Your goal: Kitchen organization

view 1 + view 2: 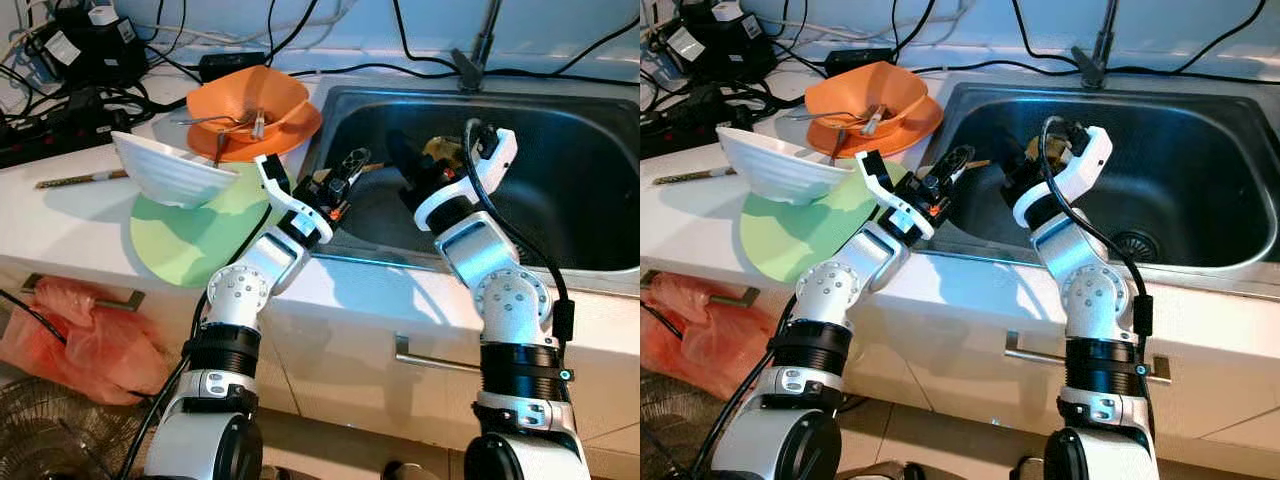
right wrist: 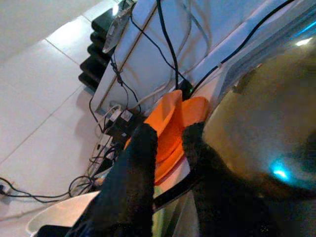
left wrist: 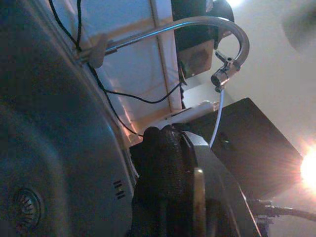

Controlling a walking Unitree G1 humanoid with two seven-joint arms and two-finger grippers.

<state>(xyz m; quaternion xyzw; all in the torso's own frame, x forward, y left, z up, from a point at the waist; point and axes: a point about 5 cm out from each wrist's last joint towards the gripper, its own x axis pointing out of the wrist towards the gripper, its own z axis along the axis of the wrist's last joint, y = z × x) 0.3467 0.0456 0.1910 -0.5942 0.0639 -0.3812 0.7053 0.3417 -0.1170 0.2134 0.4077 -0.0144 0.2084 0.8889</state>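
My left gripper (image 1: 347,172) reaches over the left rim of the steel sink (image 1: 600,180). Its fingers (image 3: 163,163) are pressed together, and the thin handle of a gold-coloured ladle sticks out from their tip toward the basin. My right gripper (image 1: 402,160) hangs inside the sink just right of that tip, pointing at it. Its two black fingers (image 2: 143,158) stand a little apart, open, with the thin handle crossing low between them. On the counter to the left, an orange bowl (image 1: 250,100) holding cutlery sits on an orange plate (image 1: 300,128).
A white ribbed bowl (image 1: 170,170) rests tilted on a green plate (image 1: 190,250) near the counter's front. A chopstick (image 1: 80,178) lies further left. Power strips and cables (image 1: 70,50) crowd the back left. The faucet (image 1: 480,45) stands behind the sink. A red bag (image 1: 90,340) hangs below.
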